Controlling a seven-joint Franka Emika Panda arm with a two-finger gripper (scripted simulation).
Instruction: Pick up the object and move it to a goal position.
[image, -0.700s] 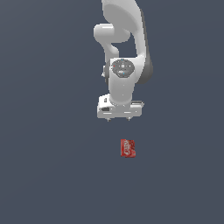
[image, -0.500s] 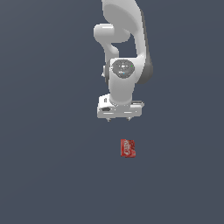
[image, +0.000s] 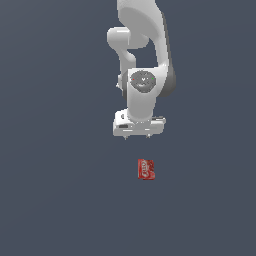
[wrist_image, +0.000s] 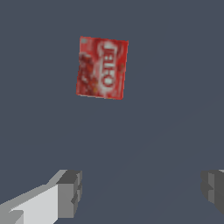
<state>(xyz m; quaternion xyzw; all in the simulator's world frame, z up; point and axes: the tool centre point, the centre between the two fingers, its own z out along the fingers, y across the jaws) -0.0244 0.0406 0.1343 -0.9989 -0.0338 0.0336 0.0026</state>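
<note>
We see one white robot arm (image: 142, 55) hanging over a plain dark grey desk (image: 55, 200). Our fingers (wrist_image: 141, 187) are spread wide and hold nothing; in the wrist view the two grey tips sit far apart with bare desk between them. The object (wrist_image: 102, 68), a small red pack with white lettering, lies flat on the desk, out ahead of the fingers and not between them. It lies nearer the light-coloured finger (wrist_image: 69, 187) than the darker one (wrist_image: 213, 185). In the exterior view the object (image: 145, 169) rests apart from the fingers (image: 137, 136), clearly beyond the tips, with nothing touching it.

We judge the risks as follows. If we descend from here, the fingers would close on empty desk, because the object is off to one side. If we shift only partway, one tip could land on the pack and push or tip it away. The object also sits slightly turned relative to the fingers, so an uncorrected grip could catch a corner and let it twist or slip out during the lift.
</note>
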